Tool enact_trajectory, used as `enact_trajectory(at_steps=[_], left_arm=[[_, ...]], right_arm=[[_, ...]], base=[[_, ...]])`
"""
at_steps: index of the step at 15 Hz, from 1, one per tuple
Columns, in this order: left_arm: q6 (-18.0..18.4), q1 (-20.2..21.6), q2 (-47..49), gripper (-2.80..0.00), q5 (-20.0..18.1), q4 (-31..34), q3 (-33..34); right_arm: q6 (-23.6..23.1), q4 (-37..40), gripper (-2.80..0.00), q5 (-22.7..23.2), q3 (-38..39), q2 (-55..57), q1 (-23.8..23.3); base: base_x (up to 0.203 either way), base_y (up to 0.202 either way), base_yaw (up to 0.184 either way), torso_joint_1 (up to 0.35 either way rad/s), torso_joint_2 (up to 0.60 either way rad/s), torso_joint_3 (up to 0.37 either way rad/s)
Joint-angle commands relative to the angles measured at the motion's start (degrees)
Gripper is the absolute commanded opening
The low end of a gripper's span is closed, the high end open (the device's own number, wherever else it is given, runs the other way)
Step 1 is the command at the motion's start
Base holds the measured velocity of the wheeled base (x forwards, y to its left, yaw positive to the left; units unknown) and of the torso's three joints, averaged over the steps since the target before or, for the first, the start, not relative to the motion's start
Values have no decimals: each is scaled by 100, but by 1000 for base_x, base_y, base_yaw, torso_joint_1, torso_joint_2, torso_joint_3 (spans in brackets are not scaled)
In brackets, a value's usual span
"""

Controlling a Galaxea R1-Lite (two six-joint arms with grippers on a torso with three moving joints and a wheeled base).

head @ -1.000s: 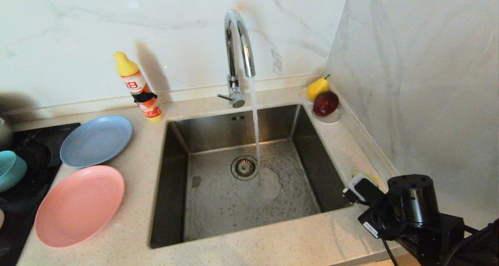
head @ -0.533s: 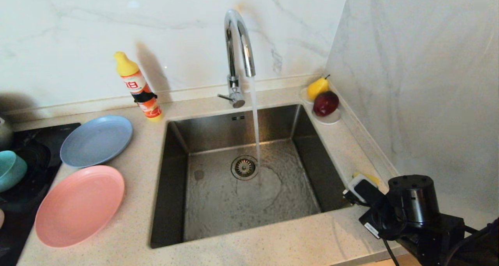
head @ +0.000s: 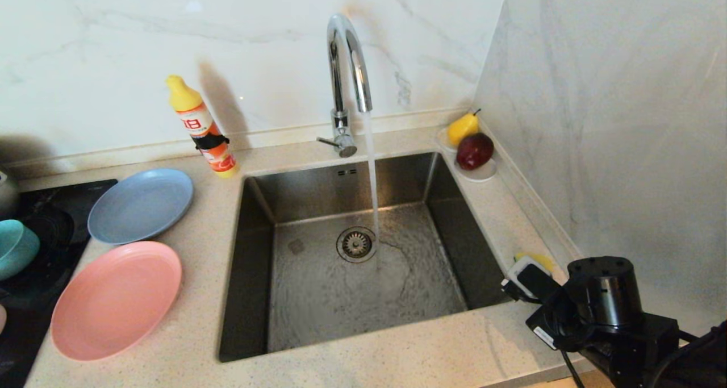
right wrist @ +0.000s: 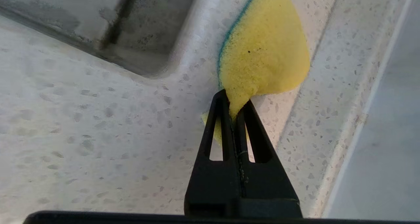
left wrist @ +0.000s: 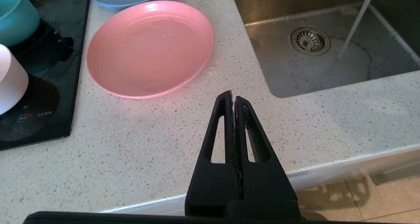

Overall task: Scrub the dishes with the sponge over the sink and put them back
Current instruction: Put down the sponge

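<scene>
The right gripper [right wrist: 233, 104] is clenched on the narrow tail of the sponge [right wrist: 264, 50], pinched between the two black fingers [right wrist: 218, 125]. The sponge lies on the speckled worktop [head: 397, 354] at the near right corner of the sink [head: 352, 286], at about 4 o'clock from the drain [head: 356, 243] in the head view; only its yellow tip [head: 537, 259] shows there, beyond the right arm. A green edge runs along the sponge's sink-facing side. Water runs from the tap [head: 346, 64] into the sink, landing just beside the drain. The left gripper [left wrist: 233, 101] hangs over the front edge of the worktop, fingers pressed together and empty, with the pink plate [left wrist: 149, 48] beyond its tips. In the head view the pink plate [head: 116, 300] lies at 9 o'clock from the sink, the blue plate [head: 141, 205] just behind it at 10 o'clock, touching it. The teal bowl [head: 16, 247] and pale bowl [left wrist: 10, 79] stand on the black hob [left wrist: 39, 96] to the left.
</scene>
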Motion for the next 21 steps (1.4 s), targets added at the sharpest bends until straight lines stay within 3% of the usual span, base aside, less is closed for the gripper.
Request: enact_trajectory(at_steps=[1,6,7,21], left_arm=[[3,3,9,-280,-2,0,18],[3,3,9,-280,-2,6,18],[3,3,9,-280,-2,-3,18],[3,3,9,-280,-2,0,18]], right_arm=[[-17,-27,-280,-14,-8,-9,-23],[-17,-19,-280,-14,36,-26,-23],[-25,-19,0,-23,45,-35,-23],[-157,-19,0,-67,123,-228,19]], base=[[0,0,0,0,0,0],[0,0,0,0,0,0],[0,0,0,0,0,0],[0,0,0,0,0,0]])
